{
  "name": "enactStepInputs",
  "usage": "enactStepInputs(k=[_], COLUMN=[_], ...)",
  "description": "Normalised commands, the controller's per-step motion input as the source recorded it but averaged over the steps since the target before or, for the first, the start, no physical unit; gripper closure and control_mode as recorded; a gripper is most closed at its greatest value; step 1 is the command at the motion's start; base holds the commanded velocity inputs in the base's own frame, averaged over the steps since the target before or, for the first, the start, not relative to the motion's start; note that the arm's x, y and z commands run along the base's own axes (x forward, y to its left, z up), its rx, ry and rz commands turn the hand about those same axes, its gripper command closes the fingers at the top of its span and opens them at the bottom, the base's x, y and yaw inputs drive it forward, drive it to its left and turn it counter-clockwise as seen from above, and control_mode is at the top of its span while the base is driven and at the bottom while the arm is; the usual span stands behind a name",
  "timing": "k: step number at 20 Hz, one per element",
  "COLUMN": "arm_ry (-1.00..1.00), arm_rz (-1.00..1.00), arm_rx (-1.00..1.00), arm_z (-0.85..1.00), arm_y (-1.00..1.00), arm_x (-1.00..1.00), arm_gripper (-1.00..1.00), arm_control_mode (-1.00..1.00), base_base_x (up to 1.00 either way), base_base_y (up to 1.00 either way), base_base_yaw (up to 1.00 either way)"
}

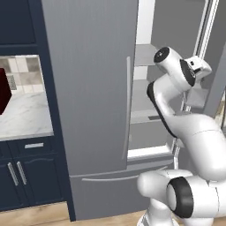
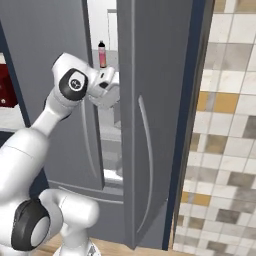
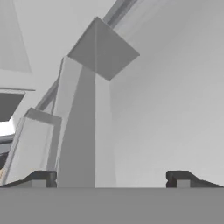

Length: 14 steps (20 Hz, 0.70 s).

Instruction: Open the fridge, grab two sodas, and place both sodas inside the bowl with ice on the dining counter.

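The fridge (image 2: 150, 100) is open a crack, and the pincer (image 3: 112, 179) is reaching into the gap with its two tips spread wide, holding nothing. In the right base view, the pink soda (image 2: 102, 54) stands straight up on a shelf at the top middle, just above and behind the hand. So I think the hand must push the right door open wider.

One fridge (image 1: 92, 88) stands with two doors, the right one ajar, and two long silver handles (image 1: 127, 106) on them. One pink soda (image 2: 102, 54) shows on a shelf inside. Two grey shelves (image 1: 143, 55) are visible. Two navy cabinet doors (image 1: 26, 178) sit below one marble counter (image 1: 24, 117).
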Motion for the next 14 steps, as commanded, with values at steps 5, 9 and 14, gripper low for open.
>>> enactStepInputs(k=[5, 9, 14], arm_ry=[-0.01, 0.0, 0.0], arm_rz=[-0.05, -0.01, 0.0], arm_rx=[0.0, 0.0, 0.0], arm_z=[0.08, 0.1, 0.04], arm_y=[-0.9, -0.89, -0.83], arm_x=[-0.16, 0.0, 0.0], arm_gripper=[-1.0, -1.0, -1.0], arm_control_mode=[-1.0, -1.0, -1.0], base_base_x=[0.0, 0.0, 0.0], base_base_y=[0.0, 0.0, 0.0], base_base_yaw=[0.0, 0.0, 0.0])
